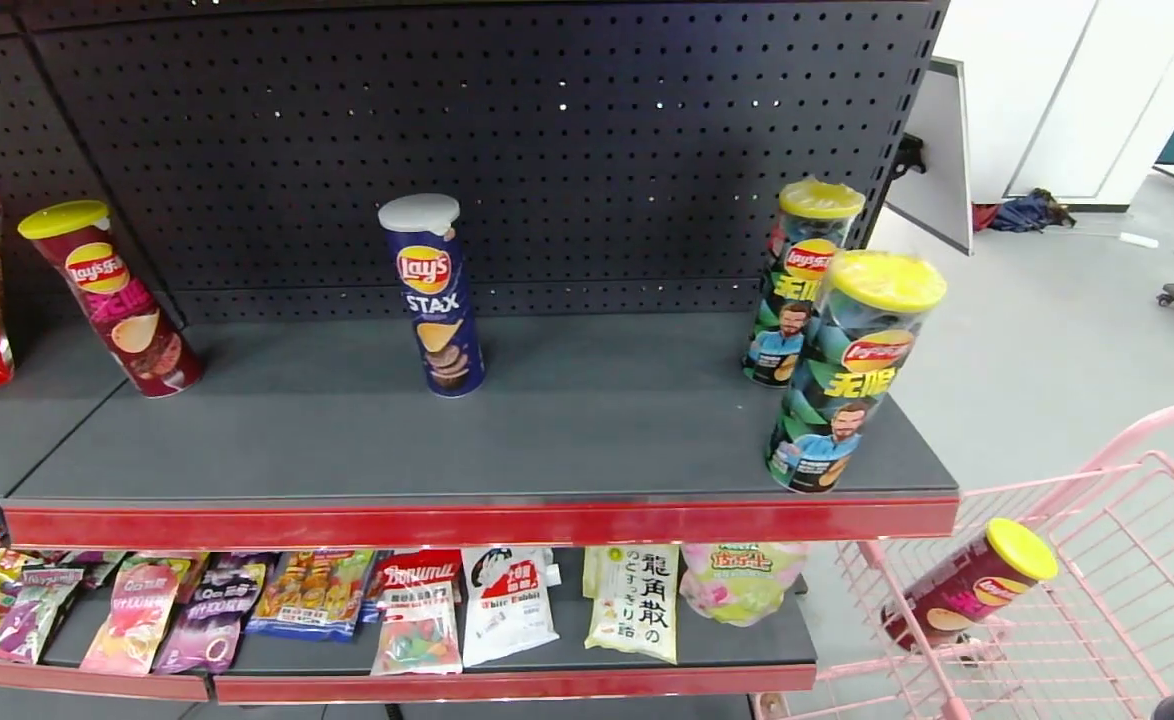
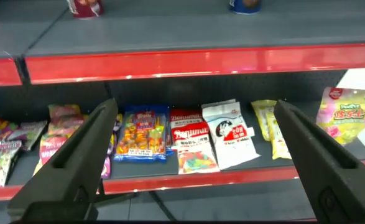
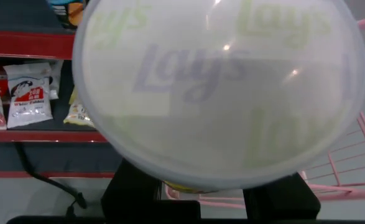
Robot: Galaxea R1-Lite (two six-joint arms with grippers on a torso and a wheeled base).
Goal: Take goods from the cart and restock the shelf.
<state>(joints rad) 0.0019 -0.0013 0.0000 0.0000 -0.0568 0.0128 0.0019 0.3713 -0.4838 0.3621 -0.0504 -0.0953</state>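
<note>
Your right gripper (image 3: 210, 196) pinches a white-lidded can (image 3: 219, 87) near the pink cart (image 1: 1127, 560), whose basket holds one maroon can (image 1: 967, 585) lying tilted. Your left gripper (image 2: 194, 109) hangs spread and empty before the snack bags (image 2: 142, 134) on the lower shelf (image 2: 232, 179). On the upper shelf (image 1: 547, 430), two green cans (image 1: 852, 370) stand at the right edge, a blue can (image 1: 437, 300) mid-shelf.

Head view high, tilted down on upper shelf (image 1: 547, 440) and cart (image 1: 1097, 474), left wrist view close, facing lower shelf (image 2: 232, 179), right wrist view against canister (image 3: 219, 87) lid, all sharing snack bags (image 2: 222, 134).
</note>
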